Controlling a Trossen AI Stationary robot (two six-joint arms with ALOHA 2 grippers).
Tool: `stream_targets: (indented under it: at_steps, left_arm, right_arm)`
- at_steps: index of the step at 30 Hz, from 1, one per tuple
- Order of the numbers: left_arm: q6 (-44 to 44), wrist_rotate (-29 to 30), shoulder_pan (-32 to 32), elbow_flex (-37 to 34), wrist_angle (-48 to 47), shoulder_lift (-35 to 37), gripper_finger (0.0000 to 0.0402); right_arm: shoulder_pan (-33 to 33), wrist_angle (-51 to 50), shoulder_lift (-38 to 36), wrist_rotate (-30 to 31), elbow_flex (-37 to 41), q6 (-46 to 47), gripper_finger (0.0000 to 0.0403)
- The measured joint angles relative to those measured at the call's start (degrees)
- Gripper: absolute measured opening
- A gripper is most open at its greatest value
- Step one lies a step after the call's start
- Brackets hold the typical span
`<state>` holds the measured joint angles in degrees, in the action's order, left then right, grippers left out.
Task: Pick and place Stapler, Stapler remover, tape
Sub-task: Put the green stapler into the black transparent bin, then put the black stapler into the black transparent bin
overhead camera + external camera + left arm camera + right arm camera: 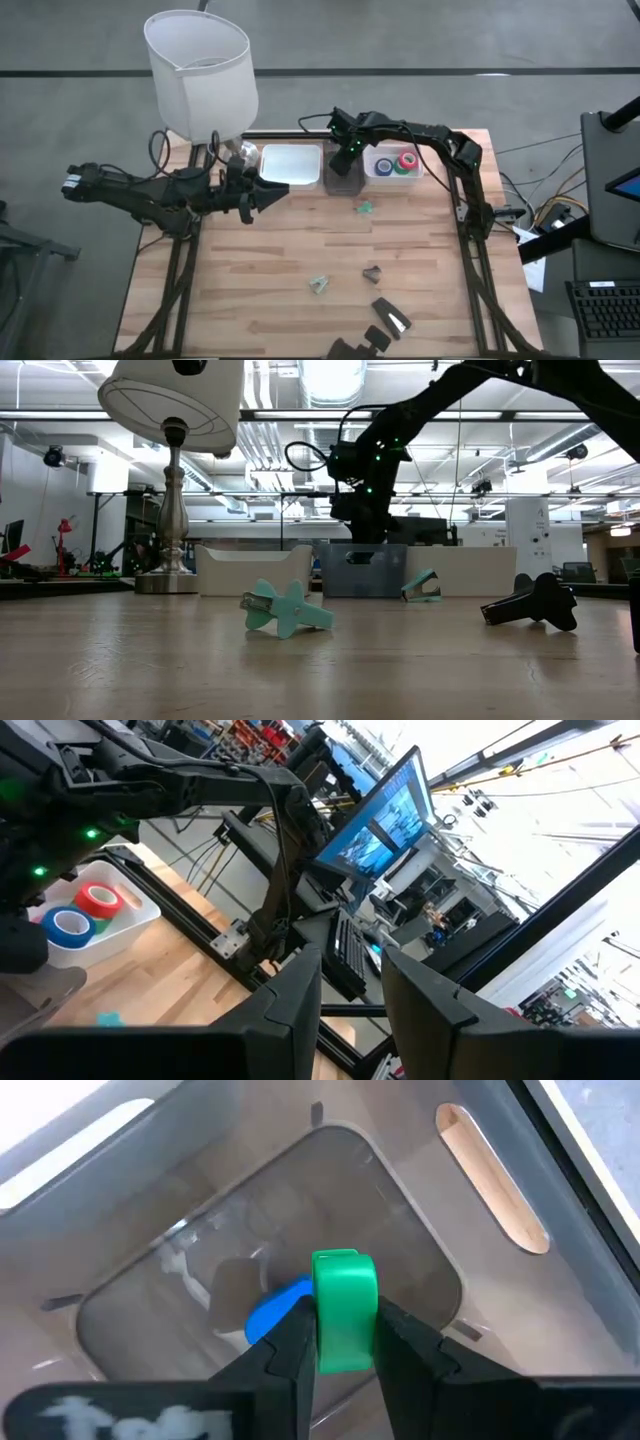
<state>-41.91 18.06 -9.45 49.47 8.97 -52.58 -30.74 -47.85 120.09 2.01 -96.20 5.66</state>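
We are holding the right gripper (338, 1342) over the grey bin (400, 1210), jaws pinching a green tape roll (343, 1308), probably; we should lower before releasing. The left gripper (350, 995) is waiting, jaws spread, above the bench (280, 270).

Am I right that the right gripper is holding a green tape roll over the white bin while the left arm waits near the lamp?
Not quite: the bin is the grey one, not the white one. The right wrist view shows the right gripper shut on the green tape roll above its translucent grey floor. The left gripper does wait near the lamp.
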Motion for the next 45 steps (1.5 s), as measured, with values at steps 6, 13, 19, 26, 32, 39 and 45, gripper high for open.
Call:
stream_targets:
  at_steps: [6,13,19,26,32,39,45]
  left_arm:
    - [-0.05,0.0,0.0,0.0,-0.04,0.0,0.011]
    - [-0.02,0.02,0.0,0.0,-0.04,0.0,0.011]
    - [-0.11,0.02,0.0,0.0,-0.04,0.0,0.011]
    - [-0.57,0.25,0.0,0.0,-0.02,0.0,0.011]
    - [-1.12,1.36,0.0,0.0,-0.01,0.0,0.011]
    - [-1.44,1.36,0.0,0.0,-0.02,-0.04,0.011]
    - [-0.41,2.46,0.0,0.0,0.0,-0.15,0.011]
  right_arm:
    - [-0.03,-0.1,0.0,1.19,0.0,0.57,0.0084]
    - [-0.05,-1.33,0.0,1.17,0.0,0.61,0.0114]
    - [-0.03,-1.38,-0.43,1.11,0.0,0.78,0.0152]
    - [0.13,-2.11,-4.2,0.04,0.0,1.87,0.0176]
    - [0.46,-5.64,-8.06,-6.29,0.0,4.75,0.018]
    - [6.04,-12.38,-14.81,-12.62,0.35,-1.0,0.0167]
    - [12.28,-13.48,-20.49,-12.56,2.65,-1.03,0.0155]
